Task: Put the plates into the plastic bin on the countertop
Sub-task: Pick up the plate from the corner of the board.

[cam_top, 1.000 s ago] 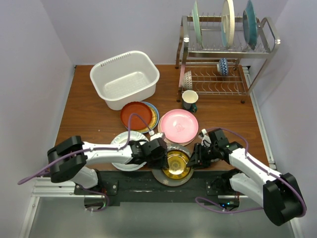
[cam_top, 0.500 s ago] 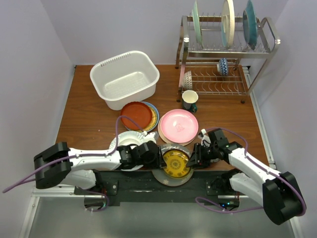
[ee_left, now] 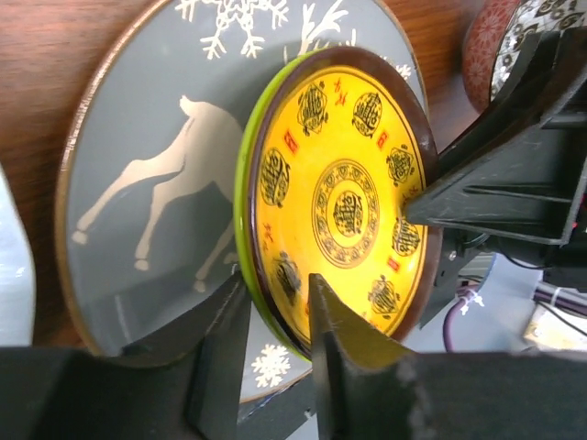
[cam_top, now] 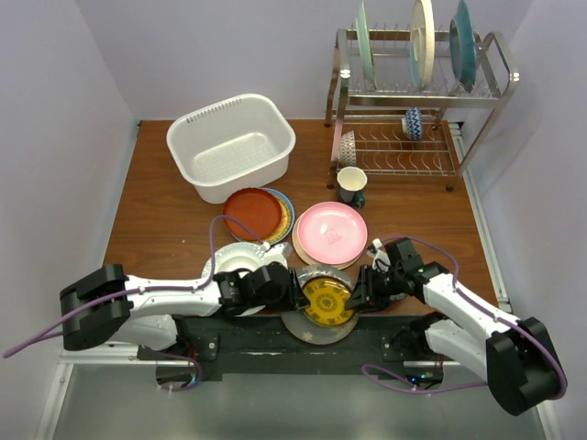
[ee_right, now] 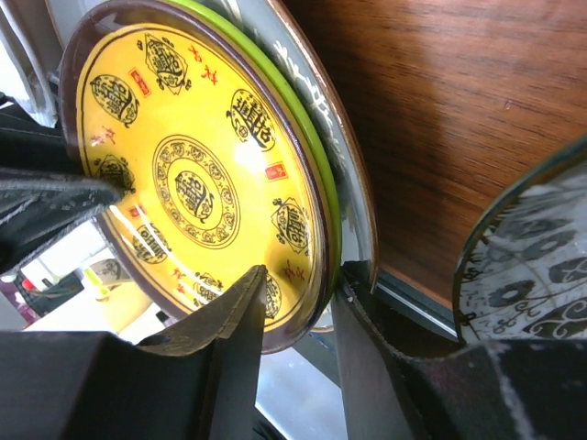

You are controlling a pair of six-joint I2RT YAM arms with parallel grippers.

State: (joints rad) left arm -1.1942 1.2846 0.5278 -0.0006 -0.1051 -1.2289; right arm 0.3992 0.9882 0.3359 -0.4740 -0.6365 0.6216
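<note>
White arm links; black joints; thin purple cables; matte black wedge-shaped fingers.

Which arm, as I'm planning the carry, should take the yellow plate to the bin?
Left. Both the left gripper and right gripper straddle the rim of the yellow patterned plate, but the plastic bin sits far left, likely an easier reach for that arm.

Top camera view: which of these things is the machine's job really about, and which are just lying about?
Part of the job:
yellow patterned plate; grey plate beneath it; pink plate; red-brown plate; white plate; upright plates in the rack; white plastic bin; countertop.

Just lying about:
wire dish rack; small patterned bowls; dark green mug.
</note>
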